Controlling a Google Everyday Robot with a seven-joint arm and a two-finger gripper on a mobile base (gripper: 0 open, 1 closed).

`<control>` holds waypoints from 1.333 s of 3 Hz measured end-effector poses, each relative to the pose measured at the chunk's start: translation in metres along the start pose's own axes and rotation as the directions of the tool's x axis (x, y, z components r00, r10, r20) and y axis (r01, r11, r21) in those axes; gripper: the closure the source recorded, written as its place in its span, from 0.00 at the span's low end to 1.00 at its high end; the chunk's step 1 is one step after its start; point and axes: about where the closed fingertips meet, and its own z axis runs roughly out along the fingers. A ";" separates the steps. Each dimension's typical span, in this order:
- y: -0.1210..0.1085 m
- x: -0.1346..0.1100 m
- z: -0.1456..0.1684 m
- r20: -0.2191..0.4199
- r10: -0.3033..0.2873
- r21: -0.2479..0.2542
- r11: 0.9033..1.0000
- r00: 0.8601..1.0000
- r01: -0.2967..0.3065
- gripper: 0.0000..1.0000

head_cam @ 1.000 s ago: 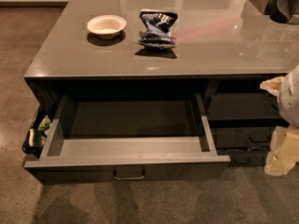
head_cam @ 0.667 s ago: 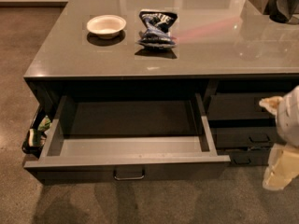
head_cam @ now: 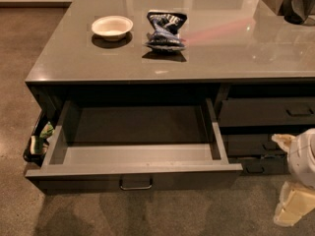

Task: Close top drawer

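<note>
The top drawer [head_cam: 134,169] is pulled far out from under the grey counter [head_cam: 231,53]. It is wide and shallow, with lighter grey inner walls and nothing visible inside. Its small metal bar handle [head_cam: 136,183] sits at the centre of the dark front. My gripper [head_cam: 294,178], white and cream, is at the right edge of the view. It hangs low, to the right of the drawer's front right corner, apart from the drawer and in front of the narrower drawers.
A white bowl [head_cam: 112,26] and a crumpled blue snack bag [head_cam: 166,30] lie on the counter. Narrower dark drawers [head_cam: 268,113] are stacked at the right. A side bin with packets [head_cam: 40,142] hangs at the left. Dark items [head_cam: 294,1] stand at the back right. The floor is concrete.
My gripper has moved downward along the right edge of the view. The drawer stays open in the same place.
</note>
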 end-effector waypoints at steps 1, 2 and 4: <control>0.025 0.014 0.032 0.025 0.017 -0.017 1.000 1.000 -0.016 0.00; 0.035 0.017 0.053 0.037 0.025 -0.015 1.000 0.999 -0.024 0.00; 0.039 0.004 0.106 0.044 0.020 -0.065 0.998 0.999 -0.017 0.00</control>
